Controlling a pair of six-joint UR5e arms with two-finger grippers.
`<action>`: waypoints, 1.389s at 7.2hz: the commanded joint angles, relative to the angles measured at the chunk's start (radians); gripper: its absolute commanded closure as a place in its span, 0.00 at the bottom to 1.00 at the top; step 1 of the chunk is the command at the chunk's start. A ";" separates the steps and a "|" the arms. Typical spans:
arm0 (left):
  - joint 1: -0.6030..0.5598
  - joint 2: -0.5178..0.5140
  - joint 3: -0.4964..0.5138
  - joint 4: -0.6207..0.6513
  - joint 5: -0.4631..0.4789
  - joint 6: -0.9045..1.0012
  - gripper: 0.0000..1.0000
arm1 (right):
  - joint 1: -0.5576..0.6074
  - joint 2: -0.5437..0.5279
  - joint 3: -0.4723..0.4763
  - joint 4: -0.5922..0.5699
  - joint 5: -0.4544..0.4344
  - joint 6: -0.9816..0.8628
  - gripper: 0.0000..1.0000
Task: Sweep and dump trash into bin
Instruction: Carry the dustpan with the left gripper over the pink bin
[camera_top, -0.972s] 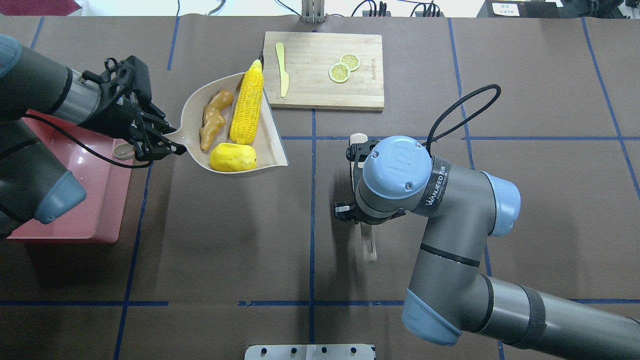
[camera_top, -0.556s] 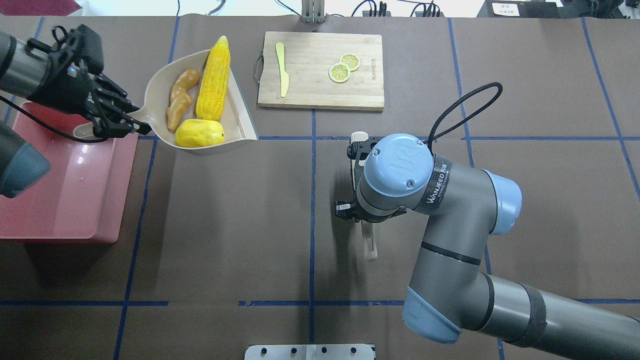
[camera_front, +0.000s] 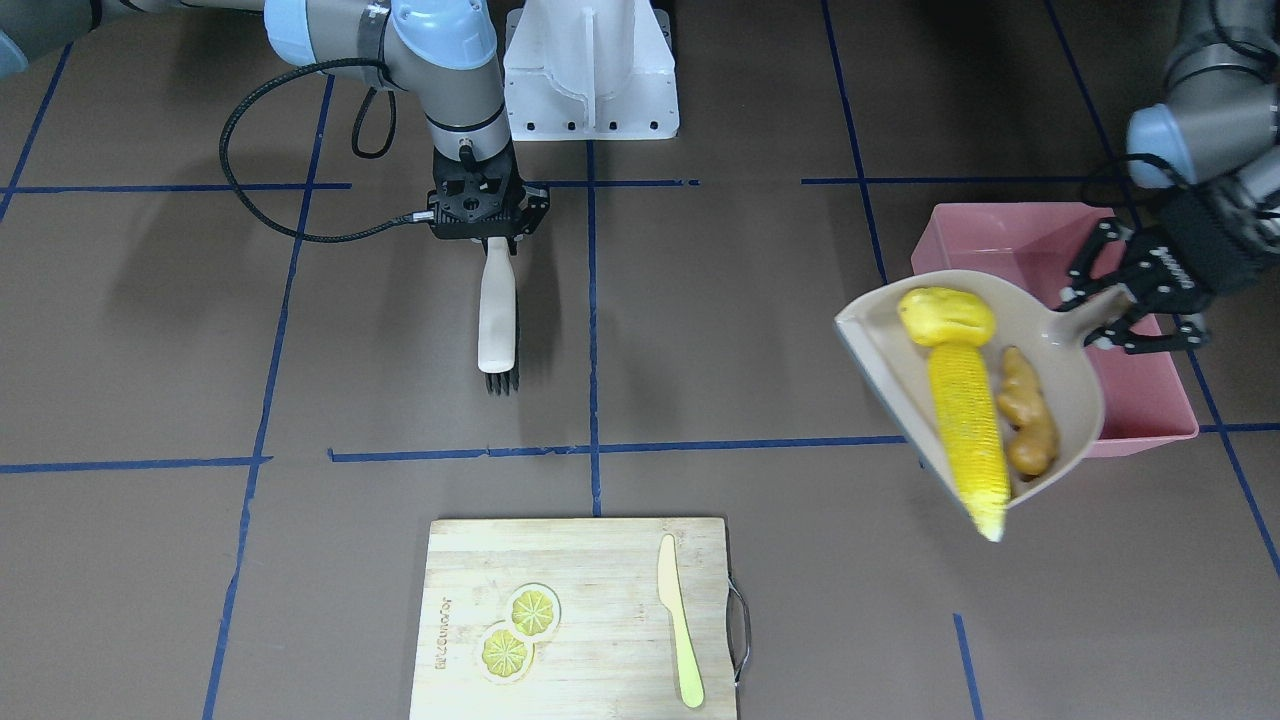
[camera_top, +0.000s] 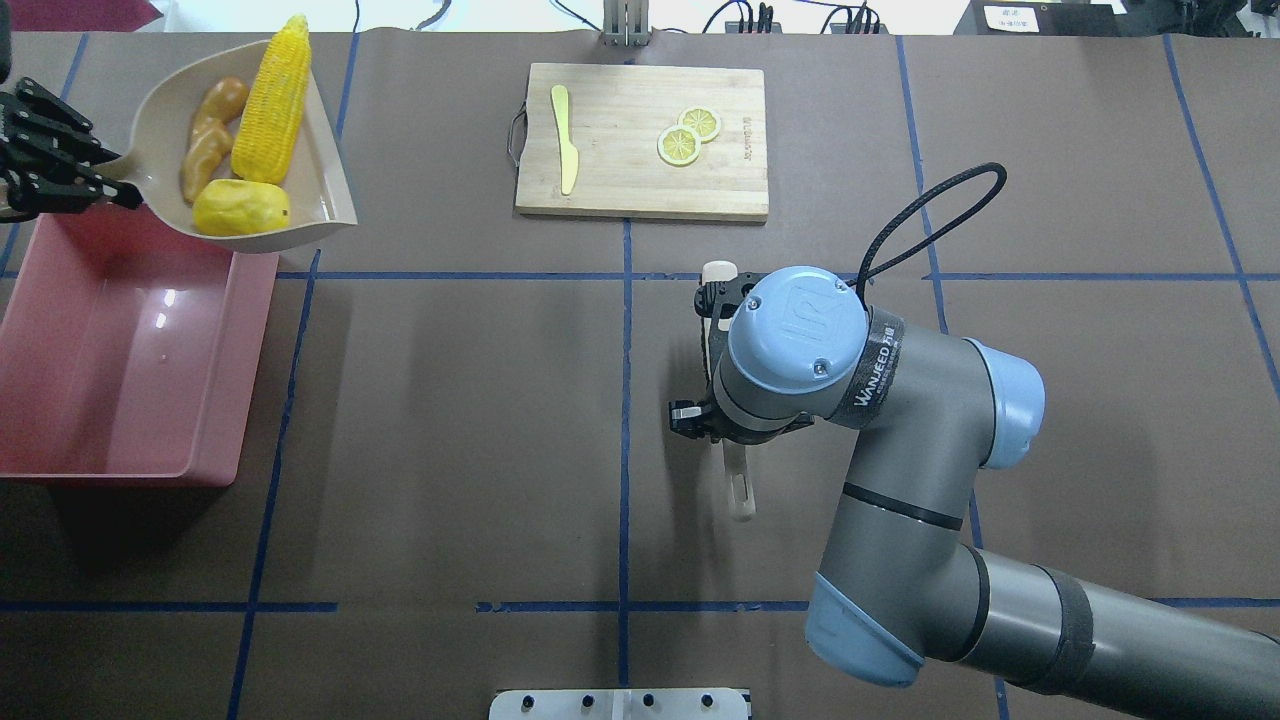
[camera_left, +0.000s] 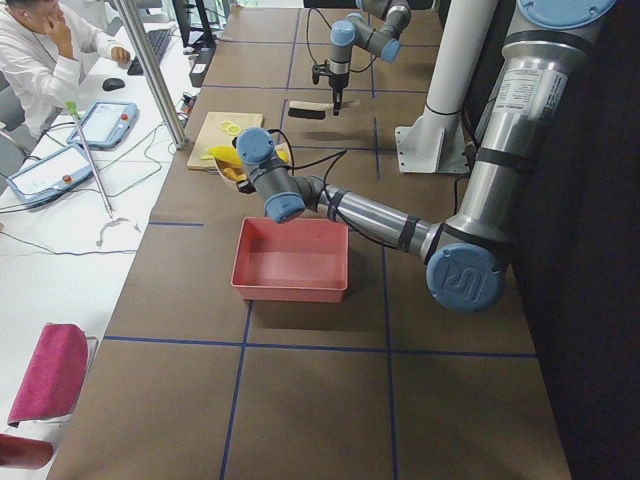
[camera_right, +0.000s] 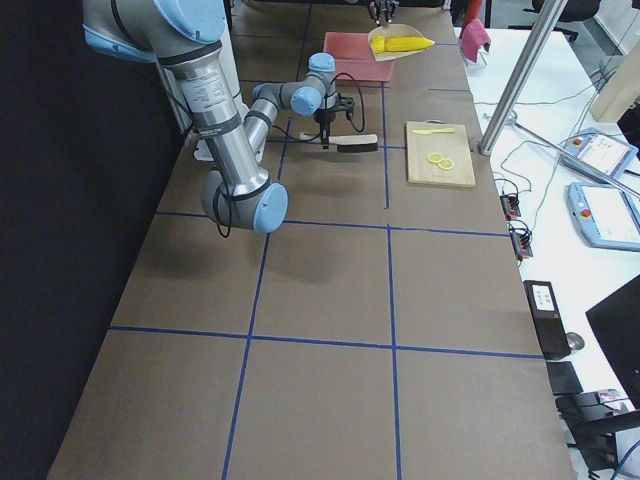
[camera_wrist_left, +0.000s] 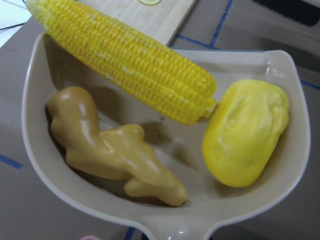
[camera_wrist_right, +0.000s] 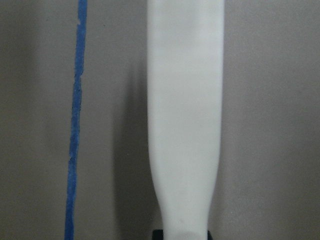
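You see the left gripper (camera_front: 1090, 315) clamped on the handle of a beige dustpan (camera_top: 150, 130), held in the air. All three pieces of trash lie in the pan: a corn cob (camera_top: 268, 100), a yellow lump (camera_top: 240, 207) touching its blunt end, and a ginger root (camera_top: 205, 150) just beside the cob. From overhead, the pan overlaps the far edge of the pink bin (camera_top: 120, 380). Your right gripper (camera_front: 490, 225) is closed on a brush (camera_front: 497, 315) near the table's middle, well apart from the bin.
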 joint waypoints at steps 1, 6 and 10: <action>-0.112 0.015 0.111 0.001 -0.076 0.205 1.00 | 0.000 0.000 -0.002 0.000 -0.001 0.000 1.00; -0.198 0.083 0.145 0.178 -0.066 0.539 1.00 | 0.000 0.000 -0.002 0.000 -0.003 0.000 1.00; -0.210 0.080 0.141 0.356 0.014 0.730 1.00 | 0.002 0.000 0.000 0.000 -0.003 0.000 1.00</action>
